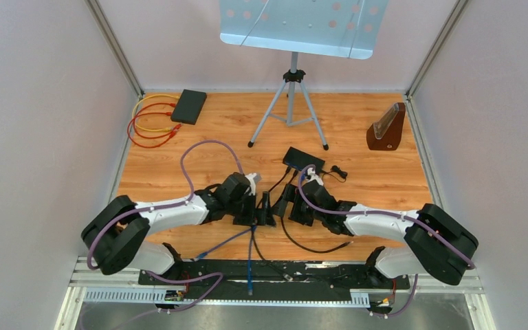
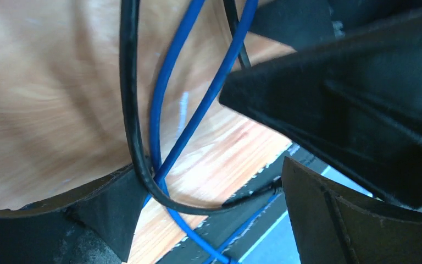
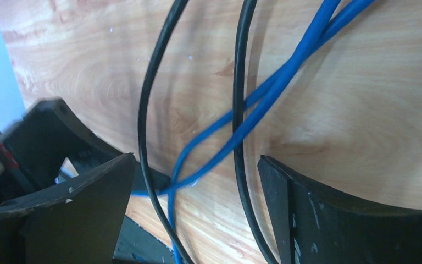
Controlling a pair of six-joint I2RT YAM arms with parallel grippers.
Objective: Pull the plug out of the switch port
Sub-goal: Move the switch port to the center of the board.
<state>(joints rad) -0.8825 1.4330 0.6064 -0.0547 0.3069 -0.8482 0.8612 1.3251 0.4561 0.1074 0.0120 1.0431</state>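
From above, the left gripper (image 1: 266,210) and right gripper (image 1: 289,206) sit side by side just on the near side of the switch (image 1: 303,159), jaws spread; its plug is too small to see. In the left wrist view, the blue cable (image 2: 165,104) and black cable (image 2: 129,82) pass unclamped between wide-apart fingers (image 2: 93,225). The right wrist view shows the same
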